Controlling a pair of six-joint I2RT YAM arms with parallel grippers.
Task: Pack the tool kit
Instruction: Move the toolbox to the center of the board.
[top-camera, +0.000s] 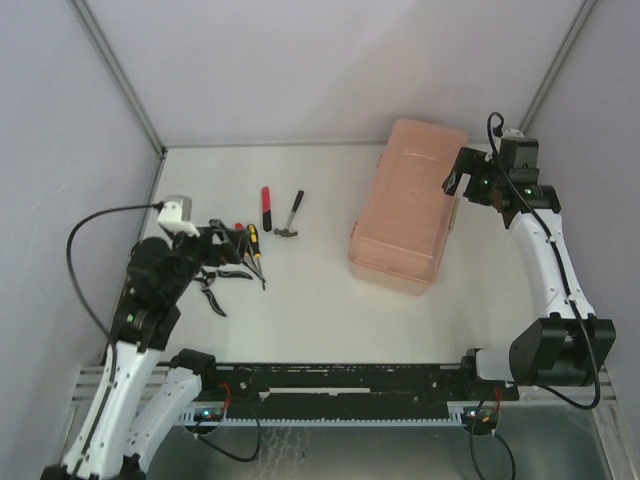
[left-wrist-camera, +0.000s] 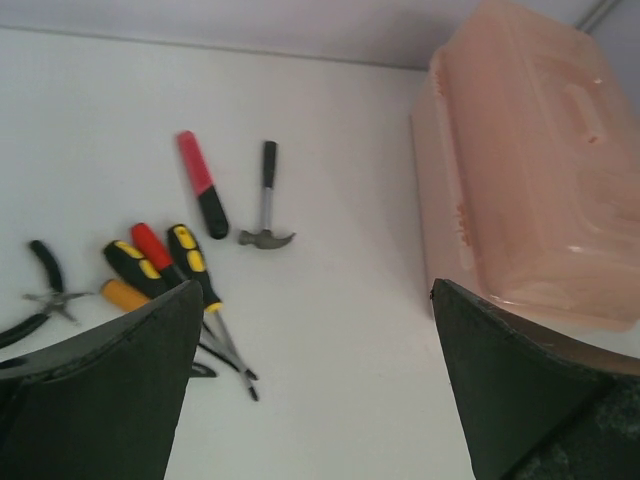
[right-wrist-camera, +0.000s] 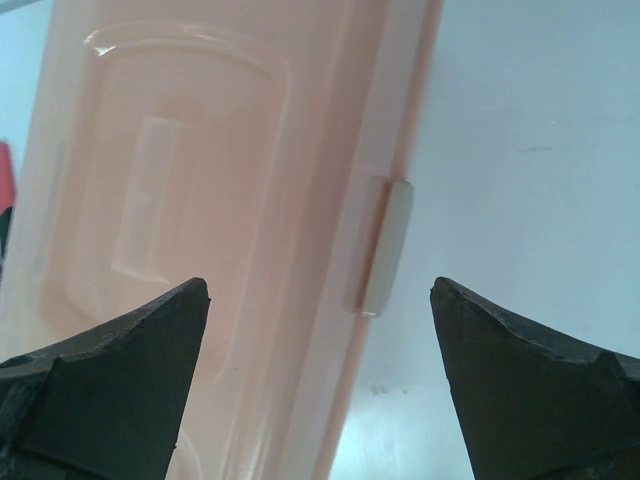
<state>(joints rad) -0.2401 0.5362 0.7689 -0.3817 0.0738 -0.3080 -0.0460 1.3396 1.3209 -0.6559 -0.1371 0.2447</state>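
A closed pink plastic tool box (top-camera: 408, 207) lies right of the table's middle; it also shows in the left wrist view (left-wrist-camera: 530, 170) and the right wrist view (right-wrist-camera: 210, 200), where its white latch (right-wrist-camera: 385, 245) sits on the right edge. A small hammer (top-camera: 291, 216), a red and black tool (top-camera: 266, 208), screwdrivers (top-camera: 246, 243) and black pliers (top-camera: 216, 285) lie loose at the left. My left gripper (top-camera: 222, 240) is open and empty above the screwdrivers. My right gripper (top-camera: 455, 180) is open and empty above the box's right edge, its jaws still short of the latch.
Grey walls close the table at the back and sides. A black rail (top-camera: 350, 380) runs along the near edge between the arm bases. Bare white table (top-camera: 310, 300) lies between the tools and the box.
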